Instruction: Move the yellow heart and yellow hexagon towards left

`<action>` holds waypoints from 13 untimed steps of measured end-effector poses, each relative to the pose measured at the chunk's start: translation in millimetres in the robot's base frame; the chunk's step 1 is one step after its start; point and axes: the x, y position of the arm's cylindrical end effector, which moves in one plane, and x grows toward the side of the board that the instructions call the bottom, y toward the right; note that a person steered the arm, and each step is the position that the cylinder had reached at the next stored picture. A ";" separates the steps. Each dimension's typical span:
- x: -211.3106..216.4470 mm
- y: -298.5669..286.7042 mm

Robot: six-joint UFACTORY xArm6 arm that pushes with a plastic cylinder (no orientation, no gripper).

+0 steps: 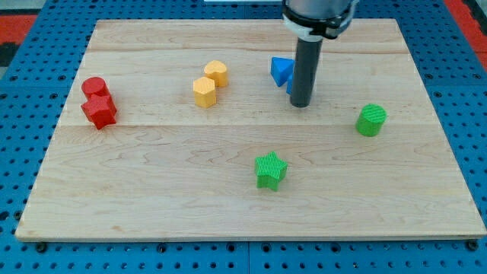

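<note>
The yellow heart (217, 72) and the yellow hexagon (204, 91) sit touching each other, left of the board's middle near the view's top. My tip (300, 103) rests on the board well to their right, just right of a blue triangle (281, 71). A second blue block behind the rod is mostly hidden.
A red cylinder (93, 86) and a red block (100, 111) stand together at the view's left. A green star (270, 170) lies below the middle. A green cylinder-like block (371, 119) is at the right. The wooden board (152, 190) ends in blue pegboard all around.
</note>
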 end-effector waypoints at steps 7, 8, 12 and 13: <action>40.2 -53.0; -36.0 -74.6; -58.5 -170.9; -58.4 -215.0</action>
